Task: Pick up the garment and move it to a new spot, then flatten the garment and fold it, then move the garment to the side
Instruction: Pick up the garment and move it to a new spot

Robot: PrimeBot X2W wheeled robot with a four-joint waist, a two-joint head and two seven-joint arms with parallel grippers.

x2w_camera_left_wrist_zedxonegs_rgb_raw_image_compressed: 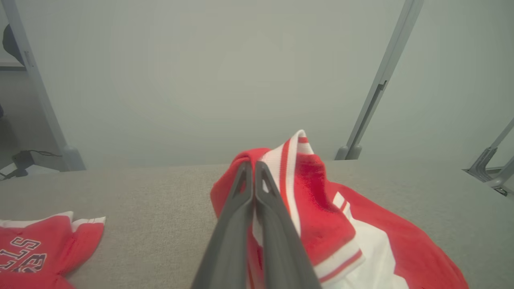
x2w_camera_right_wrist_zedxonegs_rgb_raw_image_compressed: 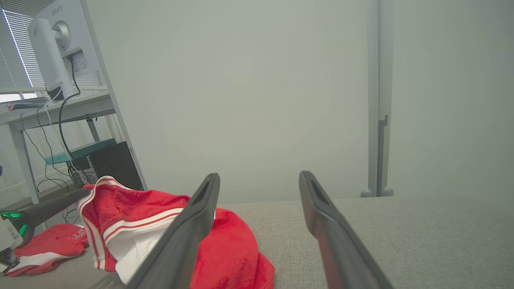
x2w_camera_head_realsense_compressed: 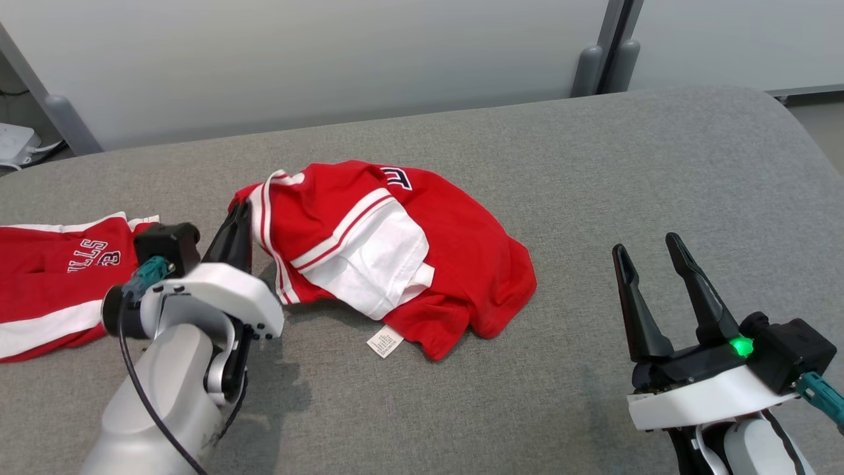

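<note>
The grey worktop [x2w_camera_head_realsense_compressed: 593, 198] carries the crumpled red-and-white garment [x2w_camera_head_realsense_compressed: 461, 264]. A second red garment [x2w_camera_head_realsense_compressed: 39, 290] lies well to the garment's left. The left gripper [x2w_camera_head_realsense_compressed: 239, 211] has its fingers clamped together on the garment's striped left edge, which stands raised off the worktop. The right gripper [x2w_camera_head_realsense_compressed: 649, 247] hovers well to the garment's right, fingers apart and holding nothing. A white label [x2w_camera_head_realsense_compressed: 384, 342] pokes out at the garment's near hem.

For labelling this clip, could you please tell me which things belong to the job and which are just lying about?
Job: red-and-white garment, its edge pinched by the left gripper; right gripper, open.
Lying about: second red garment; monitor on a desk.
</note>
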